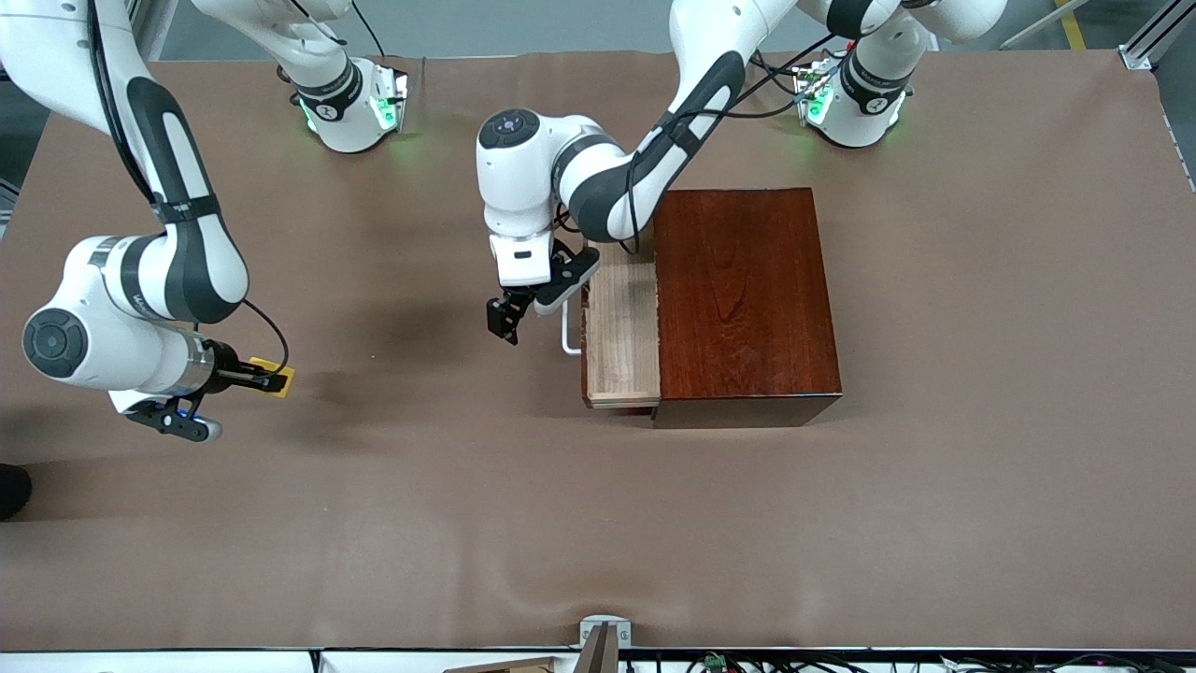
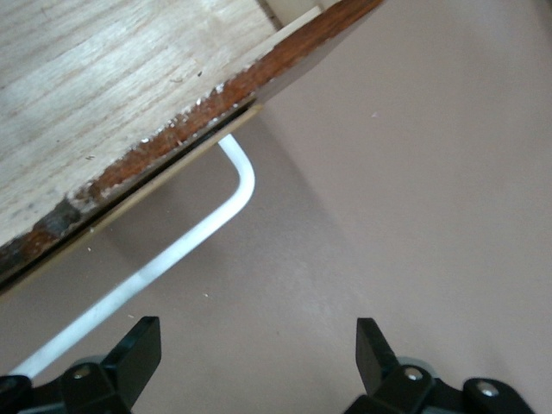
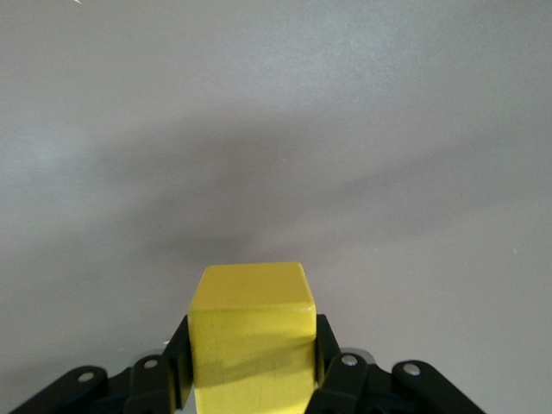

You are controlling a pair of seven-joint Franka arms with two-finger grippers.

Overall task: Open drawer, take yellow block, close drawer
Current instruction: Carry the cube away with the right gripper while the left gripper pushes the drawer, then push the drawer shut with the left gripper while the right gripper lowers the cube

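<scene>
Lowest in the front view, the right gripper [image 1: 273, 379] is pinching the yellow block [image 1: 280, 377] tight over bare table [image 1: 598, 523] toward the right arm's end, well apart from the drawer [image 1: 620, 327]. That's sitting pulled out of the box [image 1: 743, 299], with the left gripper [image 1: 505, 322] hanging spread wide by the handle [image 1: 568, 332], gripping nothing. My worry: it's pushing off-center and jamming the tray.

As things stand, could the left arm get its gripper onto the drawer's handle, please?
Probably yes. The left gripper hangs open right beside the white handle of the pulled-out drawer, with nothing between them; the right gripper, shut on the yellow block, is well away.
</scene>
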